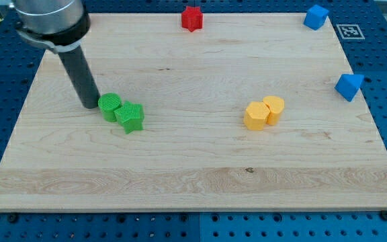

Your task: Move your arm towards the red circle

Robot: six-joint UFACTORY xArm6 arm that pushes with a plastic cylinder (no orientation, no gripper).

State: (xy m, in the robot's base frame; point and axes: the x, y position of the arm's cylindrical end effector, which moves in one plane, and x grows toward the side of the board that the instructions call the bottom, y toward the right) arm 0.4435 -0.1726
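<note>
The tip [89,105], a bare rod with no jaws, touches the green cylinder [109,105]; no red circle shows, only a red star [192,18] toward the view's top centre.

Red block [192,18], perhaps star-shaped, at the board's top edge.

Blks: 2 green [121,111], 2 yellow [263,111], 2 blue [349,86], 1 red [192,18]; pale wood board [200,181].

One view — high, angled down over board [200,181].
</note>
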